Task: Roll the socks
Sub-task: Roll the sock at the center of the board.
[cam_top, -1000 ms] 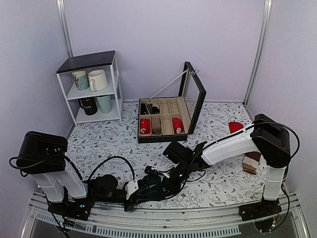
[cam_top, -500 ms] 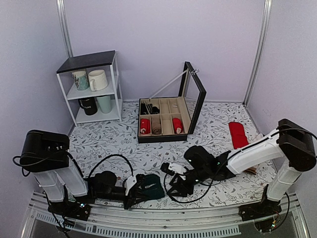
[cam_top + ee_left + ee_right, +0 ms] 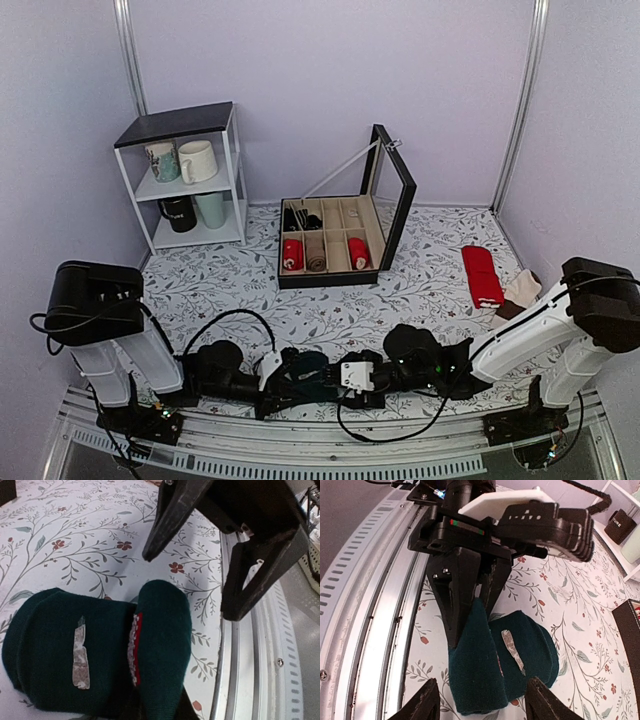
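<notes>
Right gripper (image 3: 484,702) moved to socks (image 3: 305,368); floral table (image 3: 250,290), lilac walls (image 3: 320,80).

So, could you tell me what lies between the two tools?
The teal socks, folded into a thick bundle; the top view shows the left tool and right tool facing across them.

The left gripper (image 3: 288,376), pinching the socks (image 3: 310,367), is blocking one side; the open right gripper (image 3: 333,381) is blocking the other. The metal rail (image 3: 300,432) is crowding the front. The tablecloth (image 3: 320,318) behind is lying free.
</notes>
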Tool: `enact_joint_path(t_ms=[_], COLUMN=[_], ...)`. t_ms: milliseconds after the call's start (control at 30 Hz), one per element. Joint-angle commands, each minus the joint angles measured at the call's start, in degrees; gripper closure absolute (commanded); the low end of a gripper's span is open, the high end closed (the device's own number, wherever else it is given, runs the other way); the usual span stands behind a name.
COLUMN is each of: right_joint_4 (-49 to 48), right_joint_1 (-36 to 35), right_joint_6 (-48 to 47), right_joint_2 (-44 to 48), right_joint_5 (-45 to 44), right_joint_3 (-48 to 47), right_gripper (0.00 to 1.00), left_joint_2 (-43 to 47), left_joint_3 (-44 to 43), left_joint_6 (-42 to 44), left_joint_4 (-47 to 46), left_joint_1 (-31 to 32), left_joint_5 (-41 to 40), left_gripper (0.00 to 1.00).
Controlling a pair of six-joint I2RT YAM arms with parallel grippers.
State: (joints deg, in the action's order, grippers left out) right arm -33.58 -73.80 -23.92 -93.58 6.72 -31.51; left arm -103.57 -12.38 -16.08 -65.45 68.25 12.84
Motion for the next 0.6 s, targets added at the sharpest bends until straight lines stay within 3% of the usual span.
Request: enact_joint_path(t_ms=[0, 567], right_joint_4=[-0.9, 6.5], right_joint_1=[-1.0, -2.8], right_joint_6=[-3.0, -0.3], right_joint_2=[-3.1, -10.2], right_joint_5=[-2.5, -7.1], right_joint_3=[-1.8, -6.1], right_gripper=[0.43, 0.57], left_joint_2=[-2.0, -3.0], left_joint_3=[0.8, 1.1], left_joint_6=[-1.0, -1.0], left_joint_4=[7.3, 6.0], left_joint_1=[-1.6, -2.9], left_joint_5=[1.2, 3.6], left_gripper=[1.00, 1.00])
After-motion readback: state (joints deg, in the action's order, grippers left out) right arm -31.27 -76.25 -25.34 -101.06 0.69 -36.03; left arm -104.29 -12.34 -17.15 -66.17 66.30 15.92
